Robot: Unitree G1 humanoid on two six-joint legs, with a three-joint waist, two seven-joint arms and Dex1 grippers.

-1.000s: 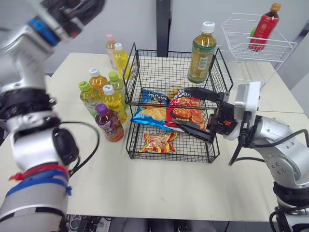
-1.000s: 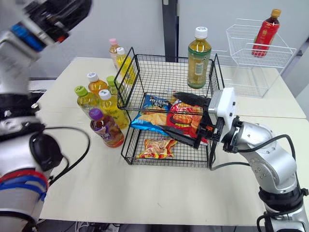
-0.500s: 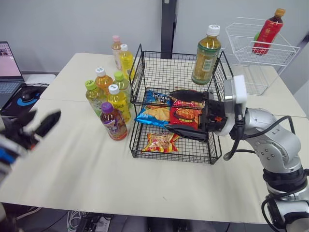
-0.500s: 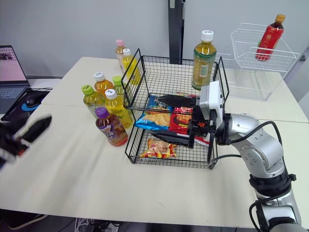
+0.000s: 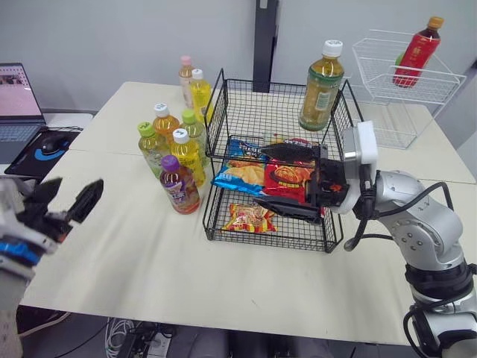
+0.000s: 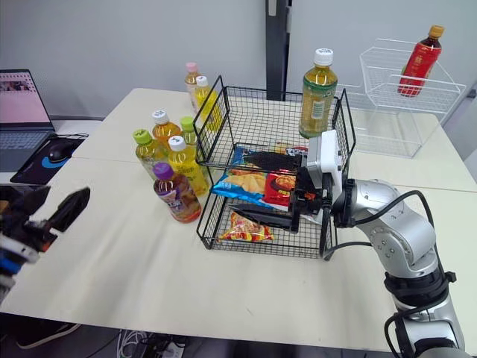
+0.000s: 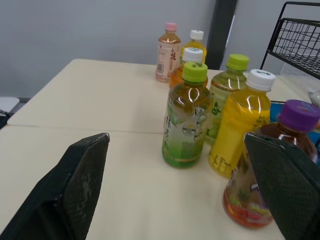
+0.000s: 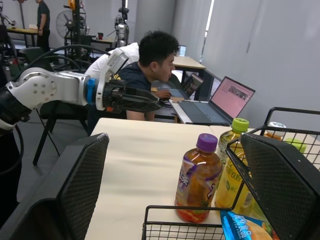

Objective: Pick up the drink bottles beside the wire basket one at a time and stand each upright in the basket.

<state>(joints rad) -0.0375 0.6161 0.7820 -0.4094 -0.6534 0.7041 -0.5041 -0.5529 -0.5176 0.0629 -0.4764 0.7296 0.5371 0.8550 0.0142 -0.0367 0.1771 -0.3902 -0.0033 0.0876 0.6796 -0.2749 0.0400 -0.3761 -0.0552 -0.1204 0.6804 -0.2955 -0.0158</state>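
The robot's left arm extends low over the near edge of the pale worktop (image 5: 149, 261), well to the left of the black wire basket (image 5: 223, 97). Its left tool (image 5: 73, 192) points toward the basket with both black fingers spread apart, gripping nothing, well apart from the bottles.

On the basket's right, the right arm is bent at the elbow, with the forearm level and aimed across the basket. The right tool (image 5: 262, 175) sits between the basket's two tiers, empty. Its fingers are wide apart, one above the other, in front of a red snack bag (image 5: 287, 179). A blue snack bag (image 5: 238, 175) lies beside the red one, and a small snack bag (image 5: 250, 218) lies in front of them.

Just beside the basket's left side, five bottles stand upright in a cluster:
- a purple-capped bottle (image 5: 179, 183), nearest
- a yellow bottle (image 5: 185, 155)
- a green-capped bottle (image 5: 151, 145)
- an orange bottle (image 5: 165, 123)
- a second green-capped bottle (image 5: 195, 128)

Farther back, by the basket's far left corner, stand a pink-capped bottle (image 5: 186, 74) and a white-capped yellow bottle (image 5: 200, 88).

A green tea bottle (image 5: 320, 86) stands upright at the far right corner of the basket's top tier.

The print on the labels and bags is too small to read.

Beyond the basket to the right, a red bottle (image 5: 414, 48) leans in a white wire rack (image 5: 440, 74). Far to the left of the basket is an open laptop (image 5: 19, 89).
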